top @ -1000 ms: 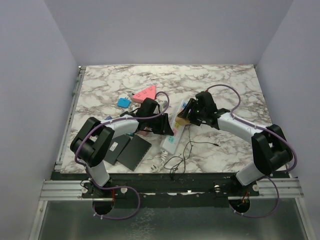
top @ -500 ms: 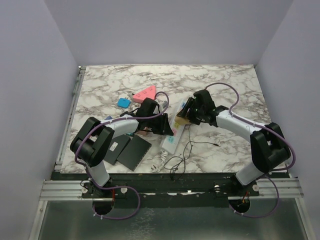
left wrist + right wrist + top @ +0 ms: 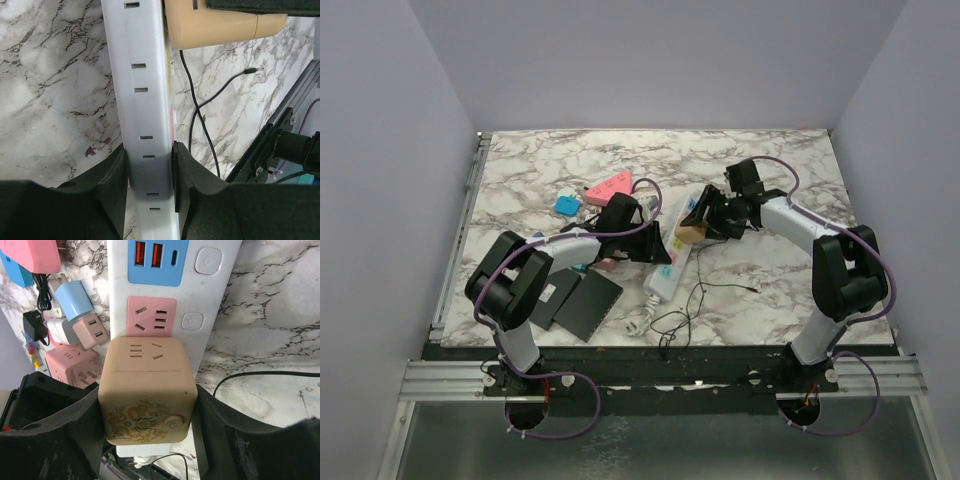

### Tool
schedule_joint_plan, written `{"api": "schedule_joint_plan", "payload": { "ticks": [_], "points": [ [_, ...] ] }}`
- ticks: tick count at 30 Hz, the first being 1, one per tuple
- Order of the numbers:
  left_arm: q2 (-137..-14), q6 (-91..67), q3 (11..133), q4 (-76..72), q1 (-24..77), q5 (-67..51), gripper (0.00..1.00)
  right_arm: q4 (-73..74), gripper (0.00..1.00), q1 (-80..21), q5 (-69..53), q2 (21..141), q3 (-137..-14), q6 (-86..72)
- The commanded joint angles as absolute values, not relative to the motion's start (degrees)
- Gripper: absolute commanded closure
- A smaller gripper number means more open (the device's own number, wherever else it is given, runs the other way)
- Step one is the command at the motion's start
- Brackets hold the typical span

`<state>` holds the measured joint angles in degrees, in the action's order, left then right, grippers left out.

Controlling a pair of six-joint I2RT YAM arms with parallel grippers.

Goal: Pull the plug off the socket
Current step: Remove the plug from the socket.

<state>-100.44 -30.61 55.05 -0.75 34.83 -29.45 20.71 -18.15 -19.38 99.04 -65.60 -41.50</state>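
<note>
The socket is a long white strip lying aslant at mid-table; its blue and pink outlet panels show in the right wrist view. My left gripper is shut on the strip's outlet face and back, and its slotted white side runs up the view. The plug is a tan cube with a dragon print, sitting against the strip just below the pink panel. My right gripper is shut on the plug's two sides. The plug's prongs are hidden. The tan cube also shows beside the strip's top.
A thin black cable loops on the marble near the strip's near end. Two flat black pads lie at the front left. A pink triangle and a small blue piece sit behind. Pink and blue adapters cluster left of the strip.
The right arm's wrist and forearm have swung back and to the right while its gripper stays on the plug. The left gripper has shifted slightly right with the strip.
</note>
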Motion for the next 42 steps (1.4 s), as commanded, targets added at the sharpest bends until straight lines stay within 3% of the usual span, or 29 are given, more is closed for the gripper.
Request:
{"api": "schedule_joint_plan", "payload": {
  "ticks": [1, 8, 14, 21, 29, 42],
  "points": [
    [-102.3, -23.3, 53.3, 7.5, 35.6, -27.9, 1.0, 21.6, 1.0, -14.3, -14.2, 102.6, -68.9, -32.5],
    [-103.0, -23.3, 53.4, 7.7, 35.6, -28.1, 1.0, 21.1, 1.0, -13.4, -16.2, 103.9, -70.6, -33.2],
    [-102.9, -23.3, 53.6, 7.8, 35.6, -27.4, 1.0, 13.6, 1.0, -14.1, -12.4, 96.2, -62.2, -37.4],
    [-103.9, -23.7, 53.7, 7.9, 35.6, -27.4, 1.0, 5.7, 1.0, -19.4, -5.5, 86.7, -51.9, -43.0],
    [-104.0, -23.7, 53.7, 7.9, 35.6, -27.1, 1.0, 0.5, 1.0, -28.5, 2.6, 84.3, -45.0, -50.3],
    [-104.1, -23.7, 53.7, 7.9, 35.6, -27.1, 1.0, 3.5, 1.0, -30.2, 8.3, 84.9, -47.4, -50.5]
  ]
}}
